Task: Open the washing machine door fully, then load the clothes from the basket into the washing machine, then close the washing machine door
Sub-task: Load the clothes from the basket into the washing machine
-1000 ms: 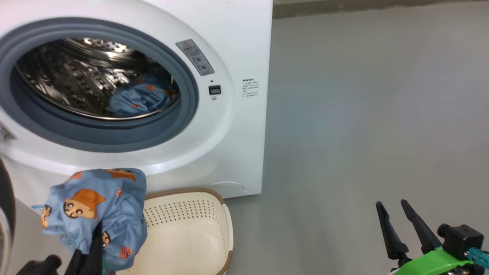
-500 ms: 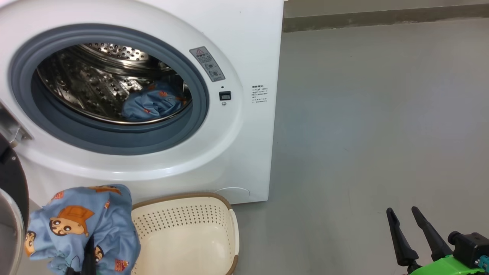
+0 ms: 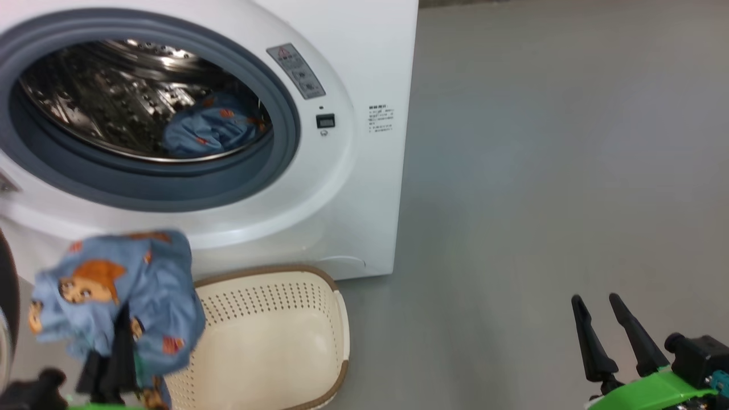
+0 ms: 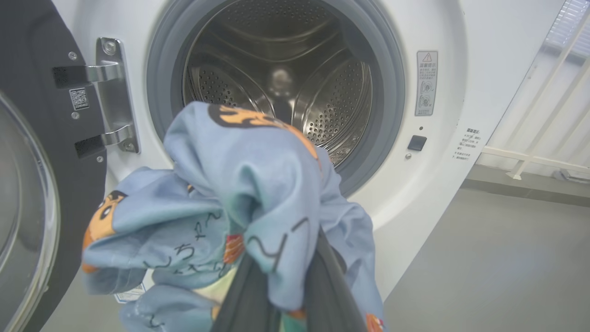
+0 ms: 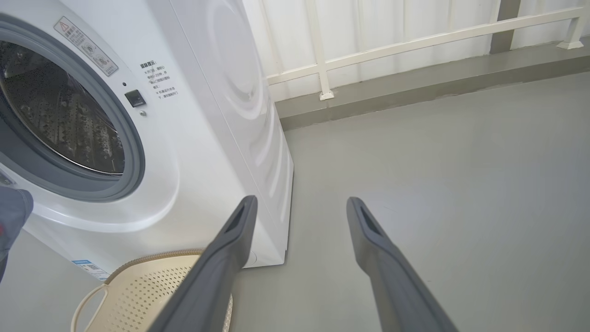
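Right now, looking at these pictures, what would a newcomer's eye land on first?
The light blue cartoon-print garment bunched in the left gripper stands out first, held up in front of the washing machine at the head view's lower left. Next comes a second matching garment lying inside the shiny drum. The cream basket sits on the floor below, its visible inside bare.

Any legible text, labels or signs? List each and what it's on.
None reads as words.
Grey warning sticker, washing machine front: red triangle sign, print too small.
Print block beside it: too small.
Blue label, lower front: blurred.
QR sticker, washing machine door rim: no legible text.
Script on clothes in left tool: unreadable.
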